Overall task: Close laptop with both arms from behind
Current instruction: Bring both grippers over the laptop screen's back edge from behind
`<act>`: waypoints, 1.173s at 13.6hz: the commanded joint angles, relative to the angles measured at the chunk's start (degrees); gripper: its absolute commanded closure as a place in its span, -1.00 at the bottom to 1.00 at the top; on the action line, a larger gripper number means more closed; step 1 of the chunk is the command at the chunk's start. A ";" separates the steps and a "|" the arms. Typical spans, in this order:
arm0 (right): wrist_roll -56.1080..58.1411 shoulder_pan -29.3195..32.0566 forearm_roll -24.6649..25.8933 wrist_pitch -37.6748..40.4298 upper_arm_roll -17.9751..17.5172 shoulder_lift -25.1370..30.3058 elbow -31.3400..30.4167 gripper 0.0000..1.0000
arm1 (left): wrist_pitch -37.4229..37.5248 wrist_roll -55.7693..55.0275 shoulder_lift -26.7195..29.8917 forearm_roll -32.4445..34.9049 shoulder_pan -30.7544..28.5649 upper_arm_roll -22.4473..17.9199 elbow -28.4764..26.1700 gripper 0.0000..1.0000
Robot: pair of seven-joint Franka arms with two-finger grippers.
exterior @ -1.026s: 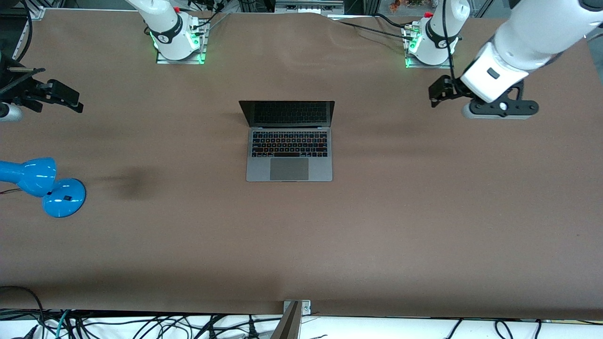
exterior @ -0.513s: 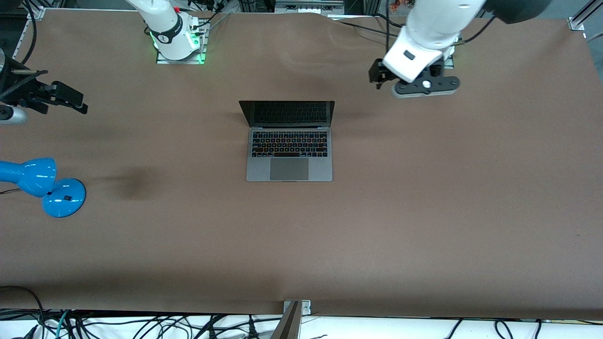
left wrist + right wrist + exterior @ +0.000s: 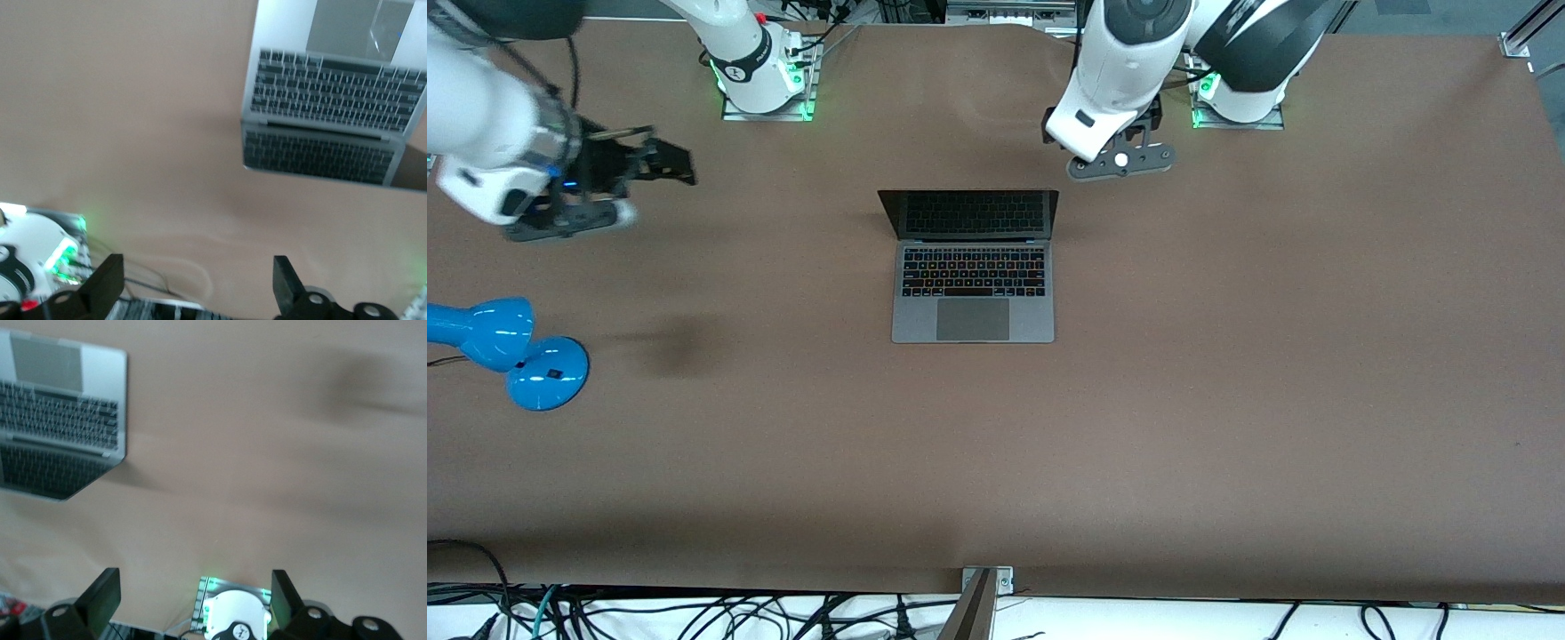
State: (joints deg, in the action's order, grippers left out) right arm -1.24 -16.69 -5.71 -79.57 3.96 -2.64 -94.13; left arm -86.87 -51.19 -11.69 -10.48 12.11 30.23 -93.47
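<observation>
So the laptop (image 3: 973, 267) sits mid-counter (image 3: 1227, 427), lid up, keyboard side facing the front camera, and there's a big stretch of bare brown surface between it and the counter's near edge, plus loads of open room on both flanks. A blue desk lamp (image 3: 507, 351) sits way off at the right arm's end, well clear of everything. Farther back, the left claw (image 3: 1063, 149) is up in the air over the strip between the lid's top edge and the arm bases, near the lid corner on the left arm's side, fingers (image 3: 107, 283) spread wide. The right claw (image 3: 671, 160) is over bare counter toward the right arm's end, well apart from the laptop, also spread wide. Compared with half a second ago, both claws have swung in toward the laptop; the laptop and lamp haven't budged.
</observation>
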 commanded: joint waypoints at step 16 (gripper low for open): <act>-13.61 -13.72 -11.78 -15.78 -9.06 -6.50 -13.80 1.00 | -4.62 -3.30 -13.10 -6.04 3.70 2.11 0.83 0.88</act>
State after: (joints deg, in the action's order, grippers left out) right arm -14.31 -30.22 -16.91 -94.62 -5.06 -8.97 -108.89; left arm -91.26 -52.49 -24.57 -16.34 15.16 32.16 -93.43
